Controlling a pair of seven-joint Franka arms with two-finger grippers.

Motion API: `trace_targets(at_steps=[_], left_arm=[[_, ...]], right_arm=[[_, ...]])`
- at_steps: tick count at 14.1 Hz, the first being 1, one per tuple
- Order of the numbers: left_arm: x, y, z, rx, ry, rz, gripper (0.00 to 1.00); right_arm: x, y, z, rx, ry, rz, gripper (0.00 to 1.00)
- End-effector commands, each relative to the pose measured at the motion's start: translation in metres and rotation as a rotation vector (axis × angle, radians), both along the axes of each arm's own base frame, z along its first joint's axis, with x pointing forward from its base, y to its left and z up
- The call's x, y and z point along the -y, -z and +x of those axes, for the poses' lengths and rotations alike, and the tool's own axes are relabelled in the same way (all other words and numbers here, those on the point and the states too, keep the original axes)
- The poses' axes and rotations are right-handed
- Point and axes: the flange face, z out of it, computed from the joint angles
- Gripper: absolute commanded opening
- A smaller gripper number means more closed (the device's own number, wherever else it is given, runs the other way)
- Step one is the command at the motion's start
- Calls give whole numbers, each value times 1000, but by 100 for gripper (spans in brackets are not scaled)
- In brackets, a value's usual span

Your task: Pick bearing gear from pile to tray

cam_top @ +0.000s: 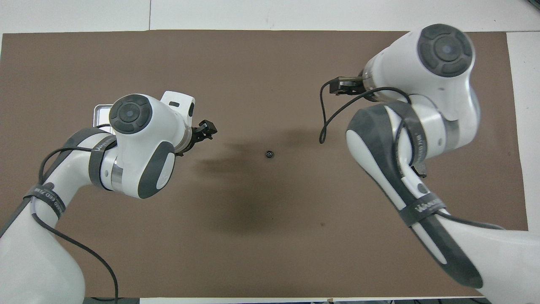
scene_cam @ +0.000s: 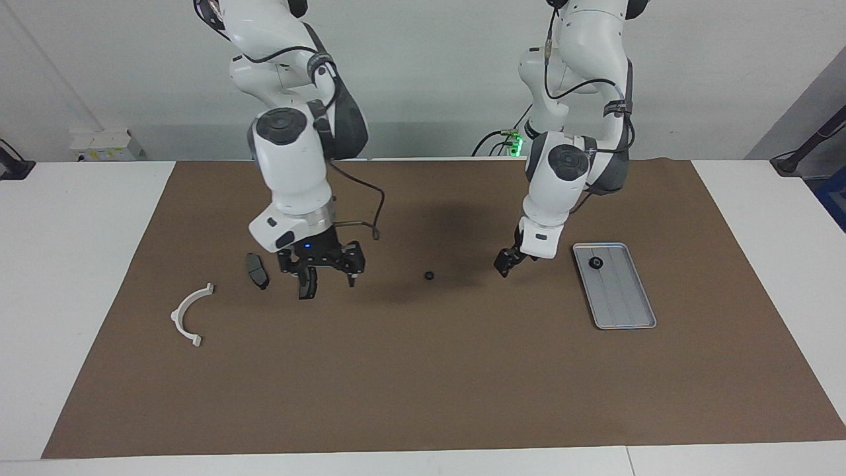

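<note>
1 black bearing gear already lies in the tray, another one lies mid-tabletop between the released right gripper and released left gripper, probably for handover.

Some of the lettering that shows is white print on the dark band around the right arm, toward four o'clock in the overhead view; it looks like "WANJEED", though that reading is unsure. Similar print on the left arm's band is too small to read.
</note>
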Motion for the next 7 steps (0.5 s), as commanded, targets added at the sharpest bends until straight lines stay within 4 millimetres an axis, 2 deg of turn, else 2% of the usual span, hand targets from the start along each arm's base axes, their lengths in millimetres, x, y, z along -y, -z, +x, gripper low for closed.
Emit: trace_targets(at_steps=[1,2,3,4,5,6,7], left_arm=[[62,7,9,-23,-20,14,100],[88,10,8,-22,-18,12,100],[106,13,6,-28,-18,14,100],[114,10,5,-28,-12,12,100],[138,19,-6,-49,11,28,100],[157,23,-17,-59,19,43,100],[165,34,-27,-70,20,53,99]], right_arm=[[77,-31,-6,-33,-165,-43,100],[100,-48,-18,-62,-190,-53,100],[117,-68,-32,-91,-192,-57,100],[126,-87,-47,-116,-191,-62,100],[130,-103,-64,-144,-174,-60,100],[139,-116,-82,-185,-143,-56,100],[146,-121,-95,-221,-111,-51,100]])
